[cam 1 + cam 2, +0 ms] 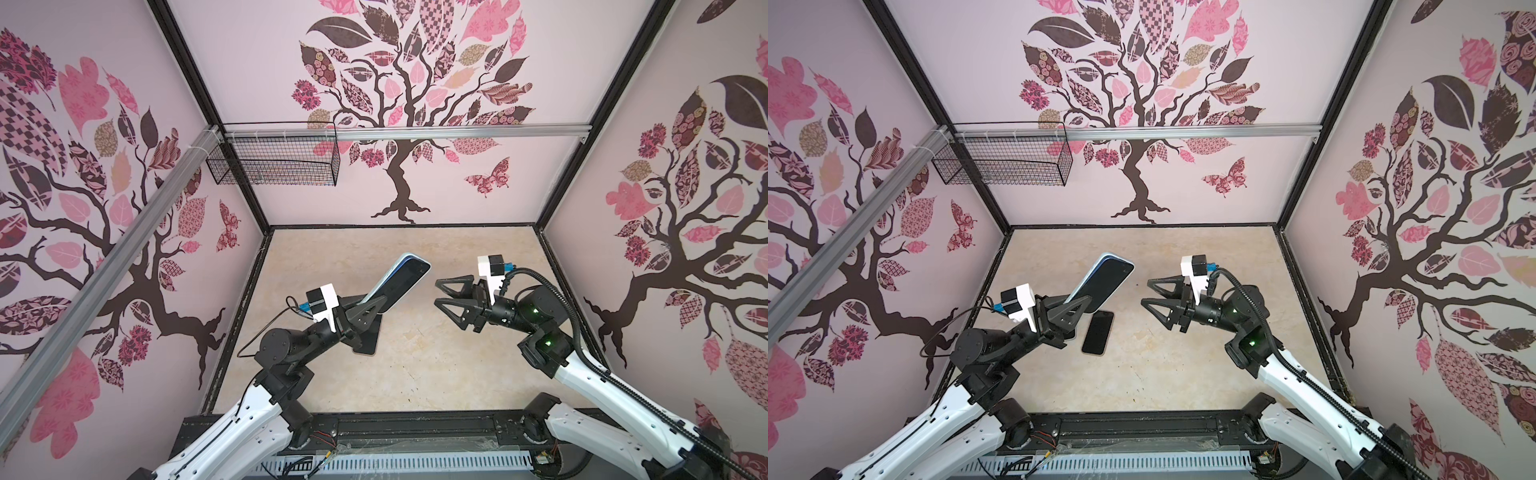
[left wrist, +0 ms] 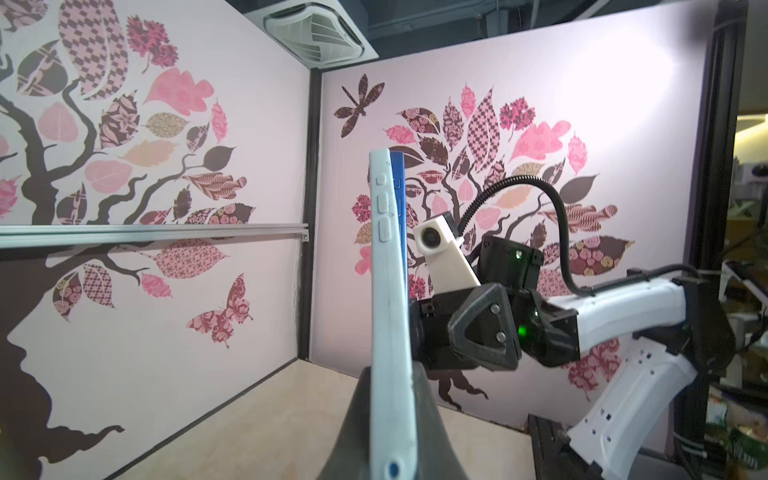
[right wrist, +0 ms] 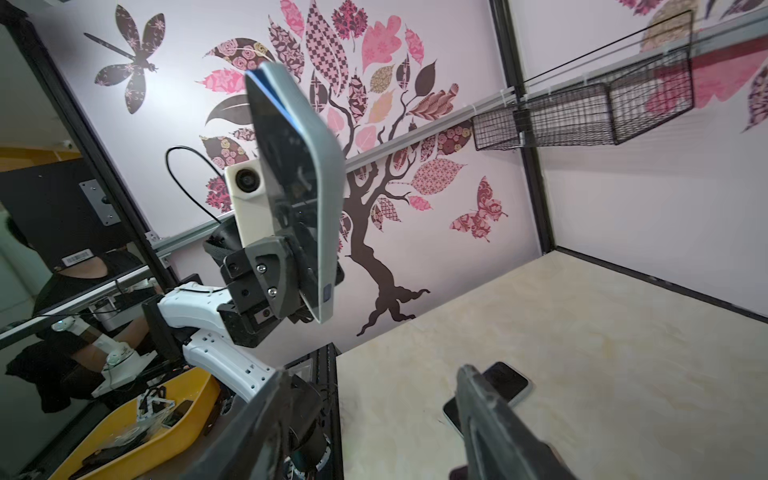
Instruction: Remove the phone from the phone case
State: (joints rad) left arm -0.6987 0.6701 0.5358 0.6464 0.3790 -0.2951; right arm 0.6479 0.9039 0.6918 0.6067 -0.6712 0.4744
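Over beige tabletop (image 1: 415,365), pliable pale-blue case (image 2: 388,316) is clamped by left gripper (image 1: 374,305); one-o'clock end of rigid blue phone (image 2: 397,183) suits spread, empty right gripper (image 1: 436,293).

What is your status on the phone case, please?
Left tool shut on case. Right tool open, empty. Phone in case. Spare phone on table.

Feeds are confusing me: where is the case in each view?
In a top view: case left of centre, raised.
In a top view: likewise left of centre.
Left wrist: centre, edge-on.
Right wrist: left of centre, high.
Landmark: left gripper shut on its lower end.
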